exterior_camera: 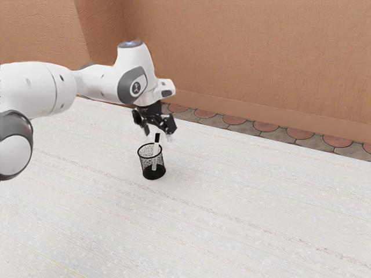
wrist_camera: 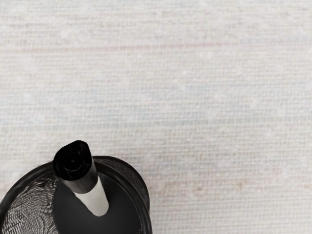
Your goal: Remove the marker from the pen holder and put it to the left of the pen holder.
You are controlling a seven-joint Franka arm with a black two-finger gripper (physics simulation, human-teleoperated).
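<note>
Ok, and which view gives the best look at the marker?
The wrist view: it looks down on the marker from close by, with the black end rising past the pen holder's rim and the white barrel slanting inside. The exterior view shows it smaller, leaning in the holder, its barrel partly seen through the mesh.

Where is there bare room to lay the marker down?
Bare tabletop stretches from the mesh pen holder toward the exterior view's right, bordered behind by the tiled strip, and from the holder toward the picture's lower edge. It's crowded at the holder's mouth: the marker pokes out, the open gripper just above.
</note>
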